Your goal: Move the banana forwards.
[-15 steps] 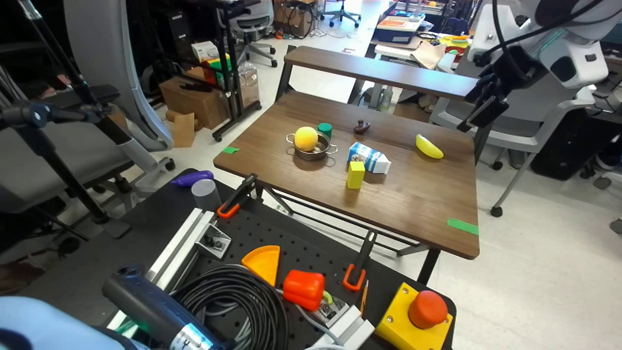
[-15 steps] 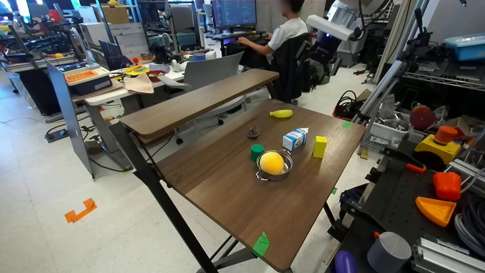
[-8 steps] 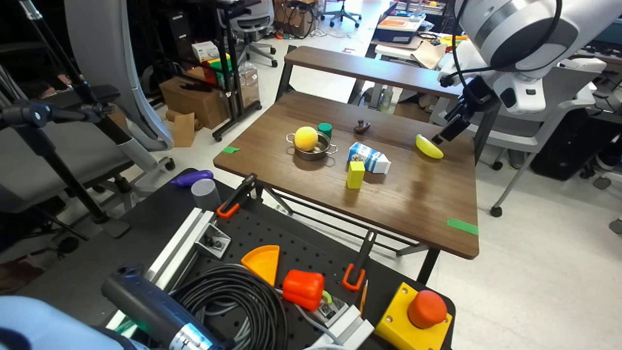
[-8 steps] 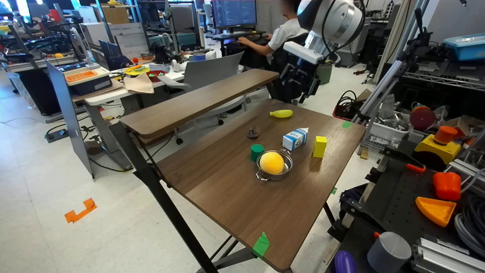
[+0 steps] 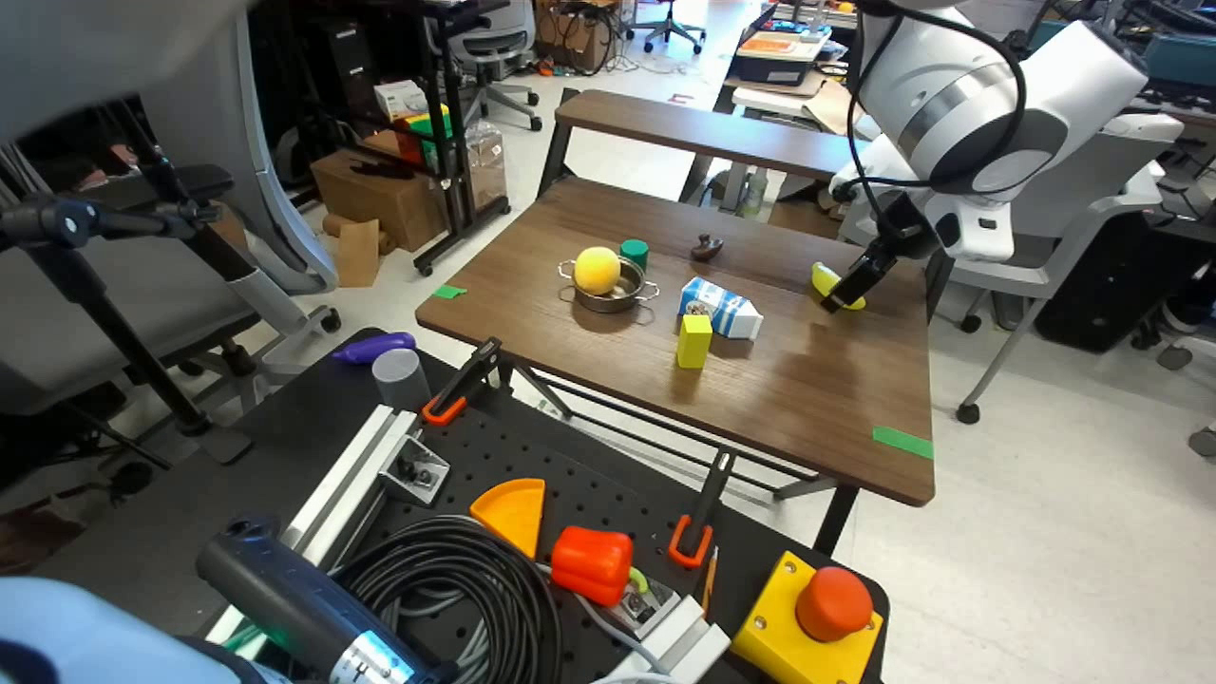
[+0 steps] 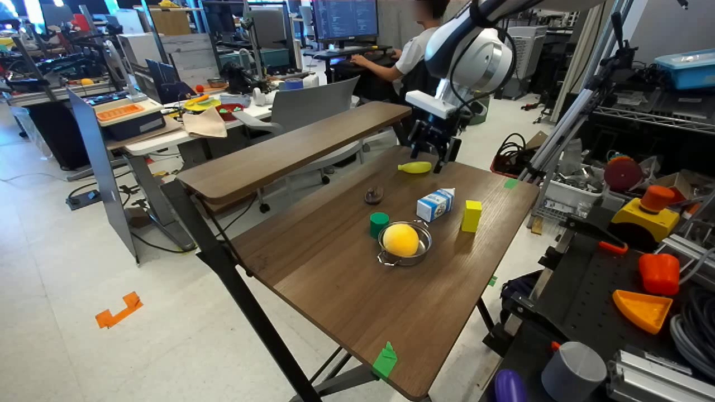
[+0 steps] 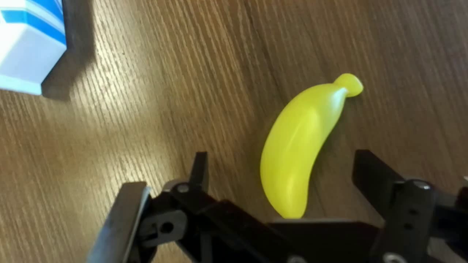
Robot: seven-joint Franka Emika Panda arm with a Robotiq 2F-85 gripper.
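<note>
The yellow banana (image 6: 414,167) lies on the wooden table near its back edge. In the wrist view the whole curved banana (image 7: 301,138) shows, its stem end pointing up and right. My gripper (image 7: 280,157) is open, with its fingers wide apart. The lower half of the banana appears between the two fingers, with a gap on each side; the gripper looks to be still above it. In both exterior views the gripper (image 6: 427,160) hangs close over the banana. In an exterior view a finger hides part of the banana (image 5: 823,277).
A blue-and-white milk carton (image 5: 720,308) lies near the banana, with a yellow block (image 5: 694,341) upright in front. A metal pot (image 6: 425,245) holds a yellow ball (image 6: 400,239). A green cylinder (image 6: 379,223) and a brown object (image 6: 373,195) stand near. A raised shelf (image 5: 703,131) spans the back.
The arm has come in over the table and lowered towards the banana. The gripper stays open. The banana and the other objects have not moved.
</note>
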